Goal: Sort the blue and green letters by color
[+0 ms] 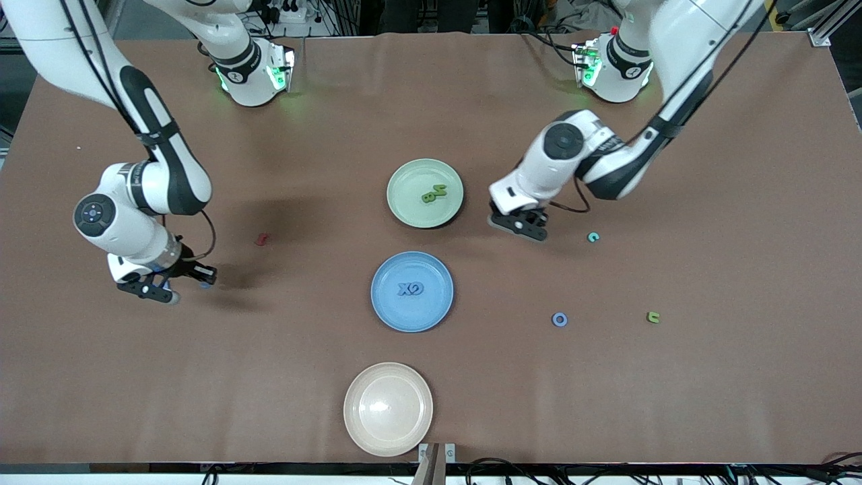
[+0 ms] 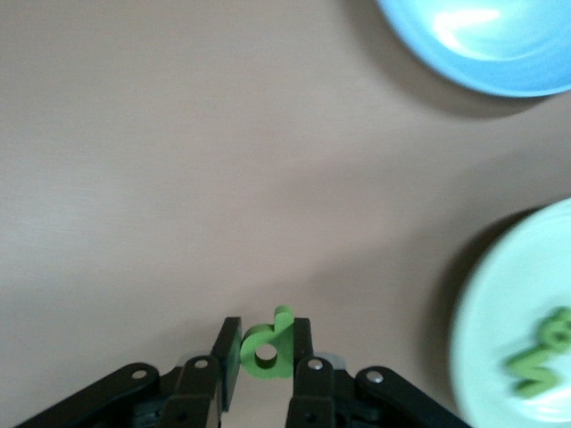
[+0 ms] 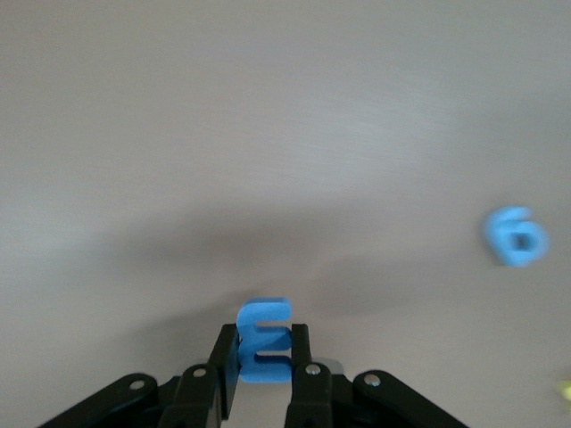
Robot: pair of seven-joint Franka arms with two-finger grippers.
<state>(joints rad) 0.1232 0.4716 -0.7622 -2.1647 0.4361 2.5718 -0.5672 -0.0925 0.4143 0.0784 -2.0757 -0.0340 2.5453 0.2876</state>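
My left gripper (image 1: 518, 228) (image 2: 265, 343) is shut on a green P (image 2: 268, 352), low over the table beside the green plate (image 1: 404, 205) (image 2: 500, 303), which holds a green B and N (image 1: 434, 194). My right gripper (image 1: 158, 291) (image 3: 263, 343) is shut on a blue 3 (image 3: 264, 352), low over the table at the right arm's end. A blue 9 (image 3: 515, 236) (image 1: 204, 285) lies beside it. The blue plate (image 1: 412, 320) (image 2: 500, 62) holds a blue X and G (image 1: 410, 289). A blue O (image 1: 559, 319) and a green u (image 1: 652, 317) lie loose.
A beige plate (image 1: 388, 431) sits nearest the front camera. A dark red piece (image 1: 262, 238) lies between the right gripper and the green plate. A small teal piece (image 1: 592, 237) lies beside the left gripper. A yellow bit (image 3: 565, 390) shows at the right wrist view's edge.
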